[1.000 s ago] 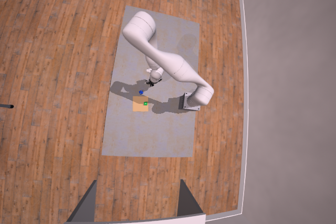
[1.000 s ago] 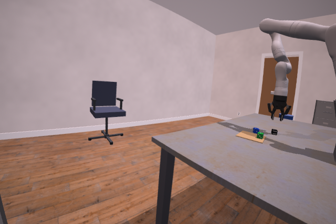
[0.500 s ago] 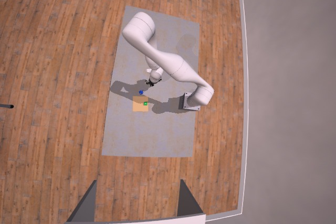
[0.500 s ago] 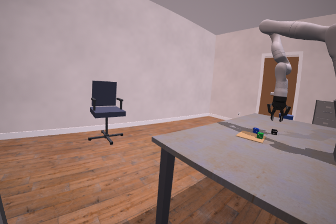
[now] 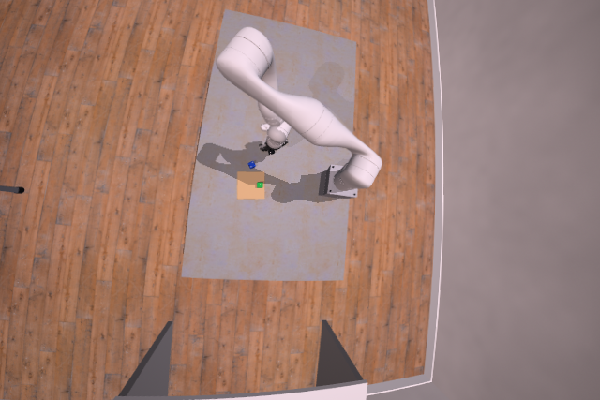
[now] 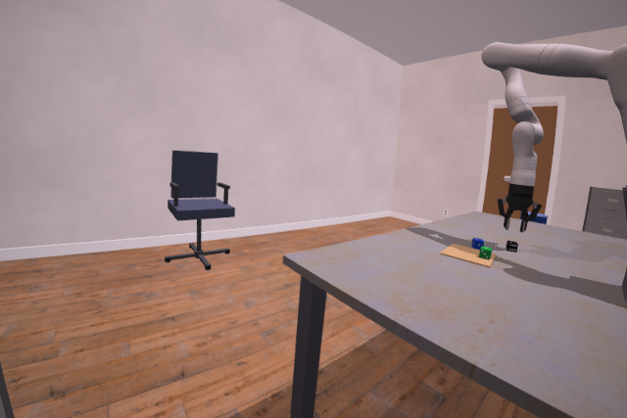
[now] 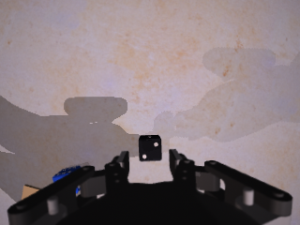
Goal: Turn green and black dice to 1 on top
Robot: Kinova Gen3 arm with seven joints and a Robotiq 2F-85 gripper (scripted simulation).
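The black die [image 6: 511, 246] [image 7: 150, 147] lies on the bare table [image 5: 266, 241] [image 6: 430, 301], off the mat, just beyond its far side. My gripper [image 5: 271, 146] [image 6: 515, 225] [image 7: 149, 158] hangs straight above the die, well clear of it. The fingers are half open and nothing is between them. The green die [image 5: 260, 185] [image 6: 485, 252] sits on the tan mat [image 5: 246, 190] [image 6: 458, 252] near its edge. The blue die [image 5: 251, 164] [image 6: 476, 242] [image 7: 66, 173] lies on the table just off the mat's far edge.
The arm's base [image 5: 338, 183] is bolted to the table beside the mat. An office chair [image 6: 197, 201] stands on the floor far to the left. A grey filing cabinet [image 6: 604, 210] and a door are behind the table.
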